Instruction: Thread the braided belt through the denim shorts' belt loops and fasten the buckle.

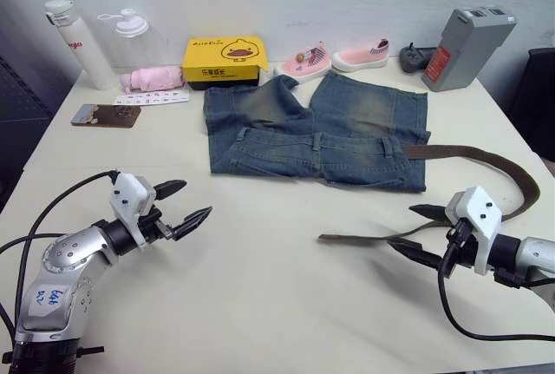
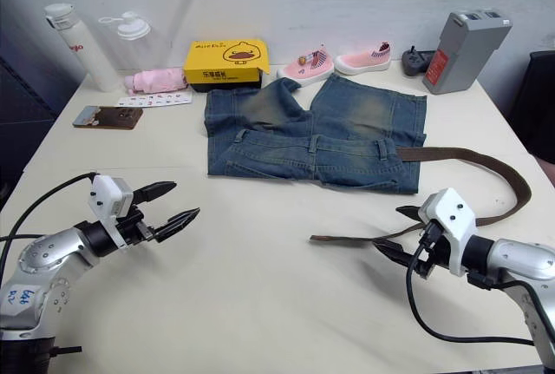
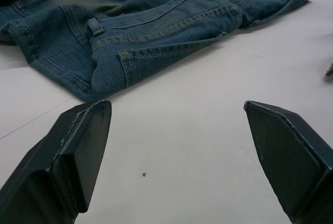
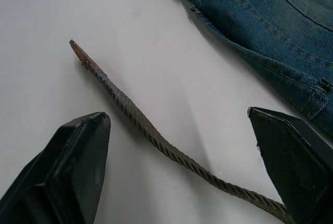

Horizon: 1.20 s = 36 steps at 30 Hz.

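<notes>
The braided belt (image 1: 486,166) lies on the white table (image 1: 260,287), curving from the right end of the denim shorts' (image 1: 316,135) waistband out to the right, round in a loop, and back toward the middle of the table, where its free tapered tip (image 1: 323,238) rests on the bare surface. The belt's other end disappears at the waistband's right edge; the buckle cannot be made out. The shorts lie flat near the middle of the table, waistband toward the robot and legs pointing to the far wall, with belt loops (image 3: 94,26) standing along the band.

The right gripper (image 1: 416,231) hovers well above the table with its two black fingers spread wide; the belt's free stretch runs between them, and in the right wrist view the strap passes through the gap without either finger (image 4: 73,167) closing on it. It grips nothing. The left gripper (image 1: 182,205) hovers over bare table near the shorts' left corner, its fingers (image 3: 67,156) also wide apart and empty, pointing toward the denim waistband.

Along the far edge stand a white bottle (image 1: 74,40), a clear bottle (image 1: 130,31), a pink folded umbrella (image 1: 154,77), a yellow box (image 1: 225,60), a pair of small pink shoes (image 1: 334,60) and a grey battery pack (image 1: 468,44); a phone (image 1: 106,114) lies at the left
</notes>
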Each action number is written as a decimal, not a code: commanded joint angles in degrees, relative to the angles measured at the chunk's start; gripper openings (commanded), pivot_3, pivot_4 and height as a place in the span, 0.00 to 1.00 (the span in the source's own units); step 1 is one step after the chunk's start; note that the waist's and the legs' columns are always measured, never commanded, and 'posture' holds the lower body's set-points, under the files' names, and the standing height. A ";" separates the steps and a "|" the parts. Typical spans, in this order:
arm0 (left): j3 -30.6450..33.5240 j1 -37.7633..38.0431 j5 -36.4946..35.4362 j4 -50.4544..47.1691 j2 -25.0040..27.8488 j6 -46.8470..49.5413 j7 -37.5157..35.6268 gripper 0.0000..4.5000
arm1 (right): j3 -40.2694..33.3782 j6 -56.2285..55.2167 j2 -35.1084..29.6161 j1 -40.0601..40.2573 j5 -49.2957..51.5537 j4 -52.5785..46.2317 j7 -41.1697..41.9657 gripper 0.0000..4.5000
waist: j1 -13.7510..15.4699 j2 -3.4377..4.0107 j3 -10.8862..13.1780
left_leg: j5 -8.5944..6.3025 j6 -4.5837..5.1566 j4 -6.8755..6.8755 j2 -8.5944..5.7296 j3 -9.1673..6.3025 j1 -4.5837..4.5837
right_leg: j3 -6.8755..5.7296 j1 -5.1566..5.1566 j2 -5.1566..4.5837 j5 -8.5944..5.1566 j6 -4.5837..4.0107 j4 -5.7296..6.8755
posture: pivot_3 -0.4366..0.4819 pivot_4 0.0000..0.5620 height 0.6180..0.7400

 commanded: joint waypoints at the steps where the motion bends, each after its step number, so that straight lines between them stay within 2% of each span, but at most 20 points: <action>1: 1.15 -0.45 -1.61 -0.87 0.10 0.57 -0.52 0.99 | -0.76 -1.03 0.15 -0.63 -0.32 -0.26 0.13 1.00 | 0.01 0.00 0.00 | 0.00 0.00 0.00 0.00 0.00 0.00 | 0.00 0.00 0.00 0.00 0.00 0.00 | 0.48 0.27 0.77; 14: 1.15 -0.67 -2.12 -1.09 0.35 2.15 -1.20 0.99 | 0.76 -1.03 -0.86 -1.79 -1.56 0.60 2.77 1.00 | -0.05 0.01 0.00 | 0.00 0.00 0.01 0.00 0.00 0.00 | 0.00 0.02 0.00 0.00 0.00 0.00 | 0.48 0.27 0.77; 19: 0.62 -0.95 -2.36 -1.05 0.98 2.50 -2.90 0.99 | 3.99 -1.85 -2.90 -2.64 -4.39 1.44 4.90 1.00 | -0.11 0.02 0.00 | 0.00 0.00 0.02 0.00 0.00 0.01 | 0.00 0.01 0.00 0.00 0.00 0.01 | 0.48 0.27 0.77; 23: -1.32 -0.85 -2.86 -2.63 1.55 3.53 -5.16 0.99 | 11.25 -3.17 -7.59 -4.18 -10.83 2.99 7.07 1.00 | -0.12 0.05 0.01 | -0.01 0.01 0.06 0.00 0.00 0.00 | 0.00 0.02 0.00 0.00 0.00 0.00 | 0.48 0.27 0.77; 29: -3.64 -1.80 -2.78 -3.34 0.63 4.61 -5.43 0.99 | 24.42 -4.69 -6.70 -15.32 -19.04 9.18 8.28 1.00 | -0.49 0.10 0.07 | -0.02 -0.02 0.13 0.01 -0.01 0.02 | 0.01 0.03 0.01 0.00 0.00 0.06 | 0.48 0.27 0.77; 32: -4.36 -1.80 -2.77 -3.86 0.56 4.93 -5.54 1.00 | 28.15 -4.50 -5.56 -18.33 -21.17 11.98 8.94 0.83 | -0.54 0.10 0.07 | -0.01 -0.02 0.14 0.05 -0.01 0.03 | 0.00 0.04 0.06 0.00 0.00 0.02 | 0.48 0.27 0.77; 34: -4.72 -1.85 -2.78 -4.00 0.72 4.91 -5.91 1.00 | 29.19 -3.98 -5.67 -18.76 -21.43 12.90 10.12 0.64 | -0.73 -0.04 0.01 | -0.01 -0.02 0.17 0.11 -0.01 0.06 | 0.00 0.12 0.12 0.00 0.00 0.00 | 0.48 0.27 0.77; 36: -5.03 -2.06 -3.21 -4.49 1.05 5.20 -6.51 1.00 | 29.64 -3.16 -6.11 -18.77 -21.00 12.78 11.50 0.40 | -0.87 -0.13 -0.03 | -0.03 -0.04 0.18 0.13 -0.03 0.12 | 0.00 0.18 0.13 0.00 0.00 0.00 | 0.48 0.27 0.77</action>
